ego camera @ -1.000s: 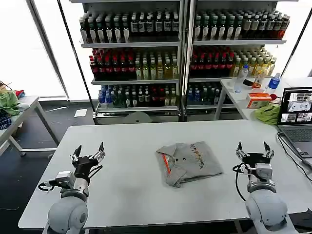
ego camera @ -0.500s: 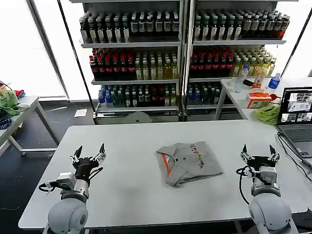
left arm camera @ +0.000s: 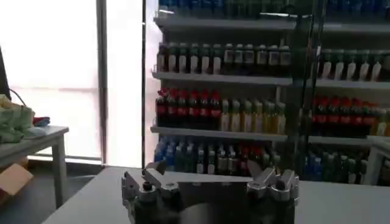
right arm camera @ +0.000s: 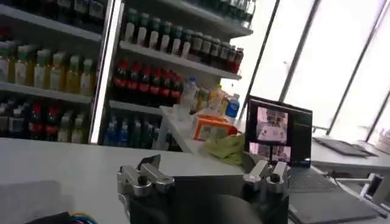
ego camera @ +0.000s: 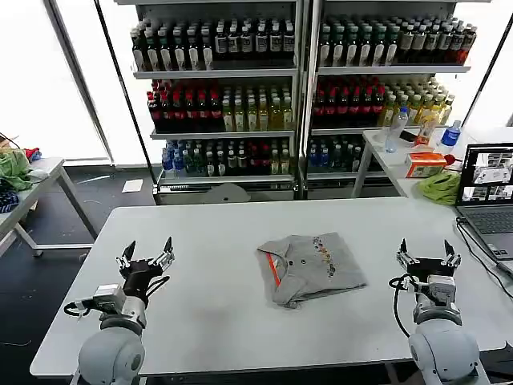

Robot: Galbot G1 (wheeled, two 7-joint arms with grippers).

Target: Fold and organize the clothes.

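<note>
Shirt: your folded light grey shirt [ego camera: 311, 267] lies at the middle of the table, orange collar trim toward your left, the multicoloured print facing up.
Print: you can't read any wording on it.
Left gripper: your left gripper [ego camera: 145, 255] is raised above the table's near left part, well apart from the shirt, fingers spread and grasping nothing; the left wrist view shows the same spread fingers [left arm camera: 150, 182].
Right gripper: your right gripper [ego camera: 428, 257] hovers over the near right part, well apart from the shirt, fingers released and empty.
Table: you work on a white table [ego camera: 208, 313] with rounded corners.
Laptop: an open laptop [ego camera: 486, 192] sits at the table's right edge, screen lit; its text is too small to read.
Side table, right: it carries bottles, an orange box [ego camera: 425, 164] and a bright green cloth [ego camera: 441, 188].
Side table, left: a second table [ego camera: 32, 188] holds green cloth.
Shelves: the shelving [ego camera: 296, 88] in front of you is packed with rows of drink bottles; labels unreadable.
Room: bright windows flank the shelves.
</note>
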